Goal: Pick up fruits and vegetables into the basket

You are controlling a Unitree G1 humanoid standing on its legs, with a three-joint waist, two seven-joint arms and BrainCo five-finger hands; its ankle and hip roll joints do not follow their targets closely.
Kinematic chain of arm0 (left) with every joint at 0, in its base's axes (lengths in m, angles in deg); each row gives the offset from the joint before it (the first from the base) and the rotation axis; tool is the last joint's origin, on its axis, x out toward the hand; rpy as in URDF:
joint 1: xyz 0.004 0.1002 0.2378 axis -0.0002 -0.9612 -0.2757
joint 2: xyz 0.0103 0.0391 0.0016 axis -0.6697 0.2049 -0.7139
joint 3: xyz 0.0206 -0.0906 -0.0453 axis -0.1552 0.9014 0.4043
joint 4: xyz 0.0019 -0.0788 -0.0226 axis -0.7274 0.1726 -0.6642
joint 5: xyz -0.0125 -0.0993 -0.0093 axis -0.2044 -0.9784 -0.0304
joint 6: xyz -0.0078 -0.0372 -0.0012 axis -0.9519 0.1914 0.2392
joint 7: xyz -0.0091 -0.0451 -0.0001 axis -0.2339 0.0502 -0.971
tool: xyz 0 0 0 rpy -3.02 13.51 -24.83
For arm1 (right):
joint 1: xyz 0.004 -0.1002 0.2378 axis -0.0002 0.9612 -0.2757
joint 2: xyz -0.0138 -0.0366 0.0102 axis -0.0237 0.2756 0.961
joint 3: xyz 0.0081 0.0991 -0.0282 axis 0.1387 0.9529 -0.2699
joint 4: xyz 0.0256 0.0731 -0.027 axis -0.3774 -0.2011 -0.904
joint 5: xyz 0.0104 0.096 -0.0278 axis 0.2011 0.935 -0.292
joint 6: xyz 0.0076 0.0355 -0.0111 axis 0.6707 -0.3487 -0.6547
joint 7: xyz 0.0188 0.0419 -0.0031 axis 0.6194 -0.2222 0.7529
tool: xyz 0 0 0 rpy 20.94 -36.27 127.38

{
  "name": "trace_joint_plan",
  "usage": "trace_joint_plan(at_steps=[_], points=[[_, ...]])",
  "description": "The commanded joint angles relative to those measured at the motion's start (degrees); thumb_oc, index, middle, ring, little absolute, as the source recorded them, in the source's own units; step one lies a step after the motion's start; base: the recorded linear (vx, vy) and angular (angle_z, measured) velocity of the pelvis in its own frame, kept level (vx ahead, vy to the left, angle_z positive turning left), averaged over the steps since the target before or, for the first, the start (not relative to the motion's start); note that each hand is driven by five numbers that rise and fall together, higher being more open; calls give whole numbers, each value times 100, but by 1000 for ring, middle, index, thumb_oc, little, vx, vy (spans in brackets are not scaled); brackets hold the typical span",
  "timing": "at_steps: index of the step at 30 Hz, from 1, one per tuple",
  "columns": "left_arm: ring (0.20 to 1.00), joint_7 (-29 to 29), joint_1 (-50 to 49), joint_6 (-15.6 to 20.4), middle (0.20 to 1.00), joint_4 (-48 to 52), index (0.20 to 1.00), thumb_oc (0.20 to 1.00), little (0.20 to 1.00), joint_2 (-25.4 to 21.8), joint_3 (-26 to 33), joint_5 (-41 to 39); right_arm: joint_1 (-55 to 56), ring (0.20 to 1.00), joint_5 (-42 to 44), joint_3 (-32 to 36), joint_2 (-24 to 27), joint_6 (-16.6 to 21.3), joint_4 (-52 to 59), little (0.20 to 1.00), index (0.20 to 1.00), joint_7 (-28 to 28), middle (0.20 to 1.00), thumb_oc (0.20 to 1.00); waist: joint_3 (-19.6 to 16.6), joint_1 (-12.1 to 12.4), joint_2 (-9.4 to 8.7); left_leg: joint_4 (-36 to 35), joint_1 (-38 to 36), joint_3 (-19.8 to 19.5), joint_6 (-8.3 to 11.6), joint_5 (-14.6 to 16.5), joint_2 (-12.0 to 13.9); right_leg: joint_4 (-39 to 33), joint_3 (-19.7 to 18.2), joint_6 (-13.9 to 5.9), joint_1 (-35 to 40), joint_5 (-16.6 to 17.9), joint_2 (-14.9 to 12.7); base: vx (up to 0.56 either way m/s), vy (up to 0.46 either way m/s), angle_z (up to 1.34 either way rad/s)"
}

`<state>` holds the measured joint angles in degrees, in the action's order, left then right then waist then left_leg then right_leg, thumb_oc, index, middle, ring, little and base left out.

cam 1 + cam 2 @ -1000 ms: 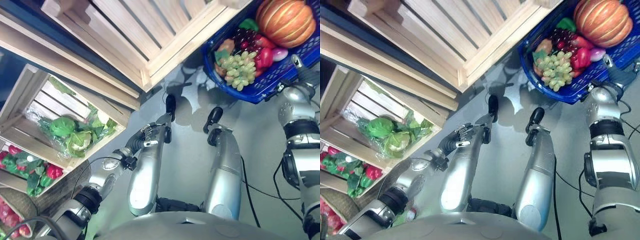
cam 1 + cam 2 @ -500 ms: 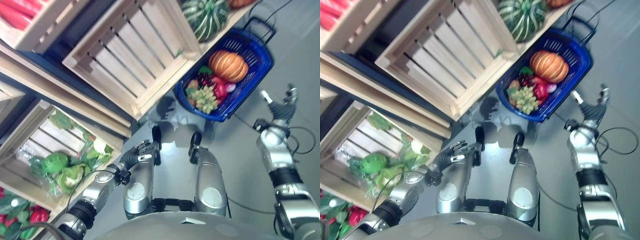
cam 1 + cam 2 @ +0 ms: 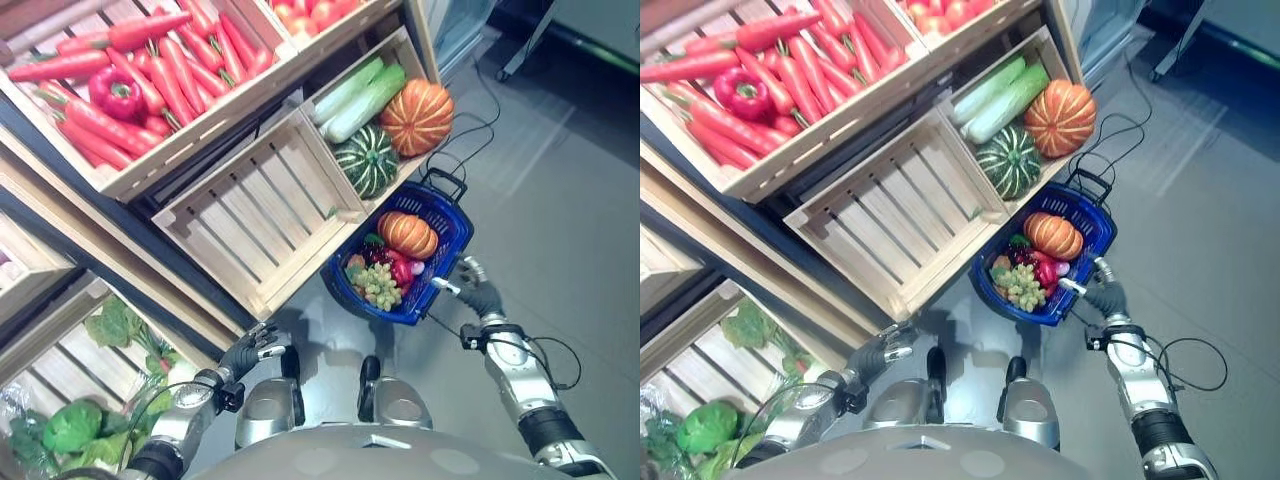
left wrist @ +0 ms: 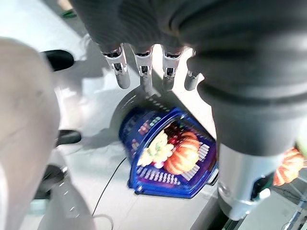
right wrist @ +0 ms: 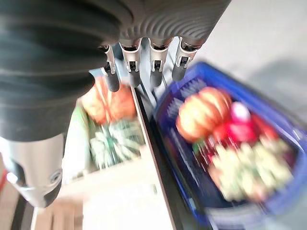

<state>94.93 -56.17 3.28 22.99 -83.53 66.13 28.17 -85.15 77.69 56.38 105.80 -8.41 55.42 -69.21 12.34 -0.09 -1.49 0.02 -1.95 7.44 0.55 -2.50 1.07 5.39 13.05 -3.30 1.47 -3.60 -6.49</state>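
A blue plastic basket (image 3: 440, 262) sits on the grey floor below wooden crates, loaded with an orange pumpkin (image 3: 406, 234) and soft green grapes (image 3: 378, 286); likely heavy, best lifted by its black handle (image 3: 447, 183). The right hand (image 3: 478, 293) hovers just beside it, fingers relaxed; the left hand (image 3: 250, 348) hangs well apart, empty.

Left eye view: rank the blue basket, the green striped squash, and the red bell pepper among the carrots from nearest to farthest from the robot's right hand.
From the right hand:
1. Blue basket, on the floor beside it.
2. Green striped squash, in the lower crate beyond.
3. Red bell pepper, upper crate, far left.
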Motion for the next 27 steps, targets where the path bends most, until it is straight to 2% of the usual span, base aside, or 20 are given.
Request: trace_joint_plan(at_steps=[1, 5, 9, 12, 13, 14, 17, 20, 24, 27], points=[[1000, 168, 257, 160, 1000, -420, 1000, 1000, 1000, 156, 159, 237, -226, 1000, -49, -343, -144, -583, -544, 1000, 1000, 767, 1000, 1000, -106, 91, -59, 179, -221, -97, -84, 706, -189, 23, 68, -169, 90, 78, 113, -22, -24, 3], [1000, 368, 612, 175, 1000, -1186, 1000, 1000, 1000, 307, 144, 413, -381, 1000, 1, -641, -461, -950, -1588, 1000, 1000, 1263, 1000, 1000, -205, 157, -63, 56, -391, -153, -86, 656, -218, -62, 102, -148, 280, 78, 147, -11, -7, 4], [1000, 387, 987, 57, 1000, -2013, 1000, 1000, 1000, 504, 86, 730, -593, 1000, -322, -837, -729, -859, -2544, 1000, 1000, 1211, 1000, 1000, -262, 167, -32, 62, -500, -147, -87, 668, -252, -156, 145, -119, 426, 96, 150, -23, 16, 6], [1000, 453, 1109, -178, 1000, -2348, 1000, 1000, 1000, 614, 93, 851, -654, 1000, -273, -875, -820, -1084, -2908, 1000, 1000, 1354, 1000, 1000, -284, 176, -5, 54, -536, -159, -97, 675, -279, -228, 168, -109, 487, 115, 148, -32, 20, 9], [1000, 443, 1159, -438, 1000, -2561, 1000, 1000, 1000, 683, 111, 925, -676, 1000, 109, -802, -896, -1391, -3146, 1000, 1000, 1498, 1000, 1000, -296, 176, 12, 29, -576, -173, -108, 672, -297, -278, 178, -100, 535, 126, 155, -5, 19, 7], [1000, 383, 1199, -752, 1000, -2952, 1000, 1000, 1000, 783, 118, 1020, -720, 1000, 386, -665, -983, -1539, -3476, 1000, 1000, 1627, 1000, 1000, -339, 164, 34, -8, -644, -165, -118, 669, -312, -324, 198, -91, 613, 124, 165, 8, 20, 4], [1000, 291, 1237, -1145, 1000, -3336, 1000, 1000, 1000, 887, 268, 979, -750, 1000, 625, -524, -1056, -1685, -3778, 1000, 1000, 1951, 1000, 1000, -398, 128, 63, -50, -715, -132, -131, 671, -315, -349, 193, -80, 683, 102, 177, 22, 13, 0], [1000, 485, 1269, -1598, 1000, -3512, 1000, 1000, 1000, 948, 412, 927, -733, 1000, 639, -463, -1084, -1770, -3983, 1000, 1000, 2298, 1000, 1000, -431, 96, 90, -92, -795, -130, -138, 675, -326, -358, 179, -60, 760, 68, 194, 36, 14, -1], [1000, 541, 1292, -1773, 1000, -3614, 1000, 1000, 1000, 1016, 439, 1006, -695, 1000, 669, -394, -1125, -1993, -4157, 1000, 1000, 2296, 1000, 1000, -461, 77, 112, -101, -846, -132, -153, 691, -336, -383, 153, -51, 817, 52, 209, 8, 1, 0], [1000, 442, 1293, -1725, 1000, -3590, 1000, 1000, 1000, 1051, 457, 875, -705, 1000, 692, -371, -1126, -2182, -4243, 1000, 1000, 2322, 1000, 1000, -453, 85, 132, -77, -862, -131, -168, 711, -342, -368, 155, -31, 844, 26, 211, 0, 0, 0]])
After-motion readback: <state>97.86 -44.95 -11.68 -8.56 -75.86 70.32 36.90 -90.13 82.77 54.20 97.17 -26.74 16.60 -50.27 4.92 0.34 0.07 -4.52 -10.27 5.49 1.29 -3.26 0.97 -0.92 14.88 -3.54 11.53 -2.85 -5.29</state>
